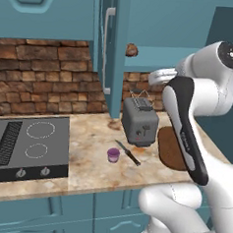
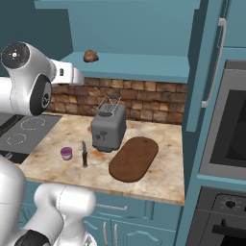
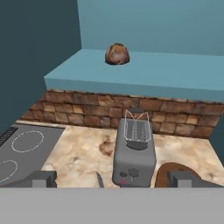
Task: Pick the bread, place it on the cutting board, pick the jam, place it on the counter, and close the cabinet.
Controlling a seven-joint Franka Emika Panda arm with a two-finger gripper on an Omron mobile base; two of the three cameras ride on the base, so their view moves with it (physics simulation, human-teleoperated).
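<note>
Above the marbled surface (image 2: 158,168), the cabinet (image 2: 129,29) stands with its doors swung out, its long silver handle (image 2: 214,62) showing on the right-hand door; the shelf inside is teal and nearly bare. Closing it is the last step and, by judgement, is some way off.

Surface: beige stone with teal drawers below, the black stovetop (image 1: 23,144) set in at its left end.

Toaster (image 2: 109,127): grey, upright, near the middle of the surface, just left of the cutting board.

Cutting board (image 2: 134,158): dark brown oval, lying flat, nothing on it.

Claw (image 3: 113,178): raised in front of the cabinet opening, level with or a little below the shelf; fingertips (image 3: 43,177) stand wide apart at the bottom of the hand view with nothing between them.

Knife (image 2: 84,153): dark handle, lying on the surface between the toaster and the jam.

Bread (image 3: 117,54): small brown lump resting on the cabinet shelf, towards its back, well apart from the claw.

Jam (image 2: 66,153): small purple jar on the surface, left of the knife.

Step in hand, as judged: the first, reaching for the bread. The next move calls for the claw to rise and advance over the shelf edge, straddle the bread, then close. The jam already appears to be on the surface.
</note>
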